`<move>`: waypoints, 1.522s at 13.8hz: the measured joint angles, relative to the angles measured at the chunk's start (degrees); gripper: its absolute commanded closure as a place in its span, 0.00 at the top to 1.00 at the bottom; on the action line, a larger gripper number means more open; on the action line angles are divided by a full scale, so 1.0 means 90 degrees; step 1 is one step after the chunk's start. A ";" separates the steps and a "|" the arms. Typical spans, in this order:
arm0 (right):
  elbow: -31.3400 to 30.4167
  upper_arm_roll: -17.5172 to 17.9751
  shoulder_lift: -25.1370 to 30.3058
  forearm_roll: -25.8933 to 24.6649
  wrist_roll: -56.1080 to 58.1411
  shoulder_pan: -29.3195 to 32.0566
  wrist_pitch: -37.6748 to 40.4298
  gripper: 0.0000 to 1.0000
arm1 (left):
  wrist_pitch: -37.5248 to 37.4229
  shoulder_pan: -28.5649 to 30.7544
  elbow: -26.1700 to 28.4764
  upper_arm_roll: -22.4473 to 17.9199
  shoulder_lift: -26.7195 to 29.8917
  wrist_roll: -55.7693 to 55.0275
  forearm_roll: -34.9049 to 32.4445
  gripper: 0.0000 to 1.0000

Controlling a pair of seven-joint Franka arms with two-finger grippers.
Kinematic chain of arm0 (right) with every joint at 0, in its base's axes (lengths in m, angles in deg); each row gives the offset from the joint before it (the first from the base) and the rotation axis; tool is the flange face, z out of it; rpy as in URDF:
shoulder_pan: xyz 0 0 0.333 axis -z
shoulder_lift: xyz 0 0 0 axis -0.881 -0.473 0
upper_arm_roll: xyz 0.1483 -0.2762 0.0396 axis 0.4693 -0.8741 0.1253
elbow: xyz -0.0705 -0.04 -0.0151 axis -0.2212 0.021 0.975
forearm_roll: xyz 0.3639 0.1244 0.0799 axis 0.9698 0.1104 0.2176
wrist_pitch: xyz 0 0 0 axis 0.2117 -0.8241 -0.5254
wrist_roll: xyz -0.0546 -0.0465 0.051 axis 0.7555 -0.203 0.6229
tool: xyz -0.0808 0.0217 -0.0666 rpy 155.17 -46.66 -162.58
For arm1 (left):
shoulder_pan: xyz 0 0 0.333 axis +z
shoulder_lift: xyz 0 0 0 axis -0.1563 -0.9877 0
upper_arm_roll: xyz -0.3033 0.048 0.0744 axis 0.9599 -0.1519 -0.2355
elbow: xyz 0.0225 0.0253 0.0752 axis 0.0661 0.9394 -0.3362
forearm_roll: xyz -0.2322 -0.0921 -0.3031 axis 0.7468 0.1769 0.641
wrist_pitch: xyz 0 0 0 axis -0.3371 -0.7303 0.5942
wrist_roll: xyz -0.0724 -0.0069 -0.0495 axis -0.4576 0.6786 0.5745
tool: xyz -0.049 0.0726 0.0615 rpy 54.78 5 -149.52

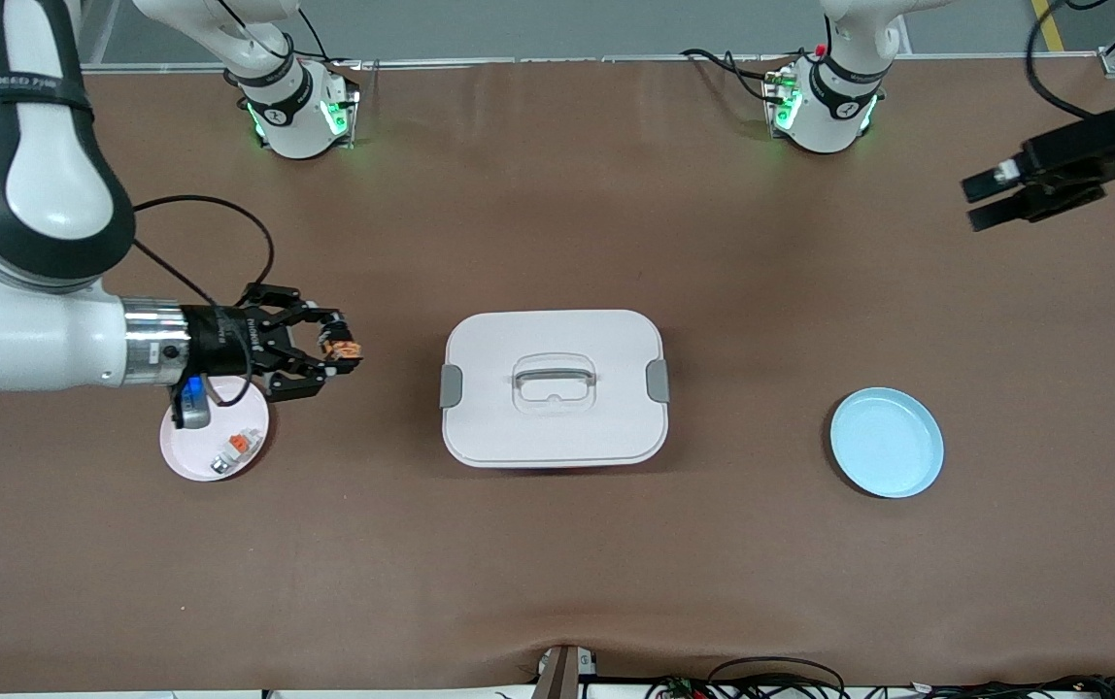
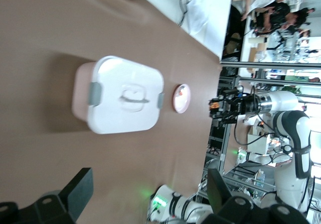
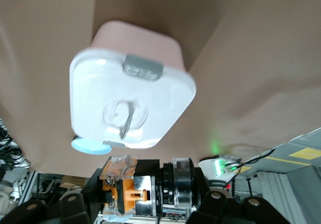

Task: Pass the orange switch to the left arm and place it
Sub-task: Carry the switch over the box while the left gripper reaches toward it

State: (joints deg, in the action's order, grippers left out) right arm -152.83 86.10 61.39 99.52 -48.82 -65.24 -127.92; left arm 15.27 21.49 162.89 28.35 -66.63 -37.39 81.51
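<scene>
My right gripper (image 1: 339, 349) is shut on the orange switch (image 1: 340, 345), a small black part with orange at one end. It hangs over the table between the pink plate (image 1: 190, 462) and the box (image 1: 557, 427). In the right wrist view the switch (image 3: 131, 193) sits clamped between the fingers, with the white box (image 3: 100, 83) ahead of it. My left gripper (image 1: 983, 199) is open and holds nothing, up in the air over the left arm's end of the table. In the left wrist view its fingers (image 2: 80, 189) stand wide apart, with the box (image 2: 125, 118) farther off.
A small whitish piece with an orange tab (image 1: 233, 450) lies on the pink plate. A light blue plate (image 1: 886, 442) sits toward the left arm's end, beside the box. The two arm bases (image 1: 295, 107) stand along the table's edge farthest from the front camera.
</scene>
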 measured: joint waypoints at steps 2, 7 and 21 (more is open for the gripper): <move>0.0191 0.0004 0.0002 0.0096 -0.0547 -0.0310 -0.0264 0.00 | 0.0945 -0.0021 0.0340 0.0795 0.0245 -0.0328 0.0128 1.00; 0.0552 0.0007 0.0001 0.0120 -0.1562 -0.0940 -0.0654 0.00 | 0.2664 -0.0056 0.0578 0.2548 0.0304 -0.1396 0.0138 1.00; 0.1233 -0.0021 -0.0199 -0.0284 -0.3376 -0.2356 -0.1784 0.00 | 0.4492 -0.0387 -0.0146 0.4403 -0.1306 -0.4416 -0.2030 1.00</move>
State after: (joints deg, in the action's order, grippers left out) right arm -141.73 85.91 59.61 96.97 -79.20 -86.44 -143.97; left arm 55.70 18.01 161.57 67.98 -78.38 -77.13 63.24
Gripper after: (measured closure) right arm 0.273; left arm 0.000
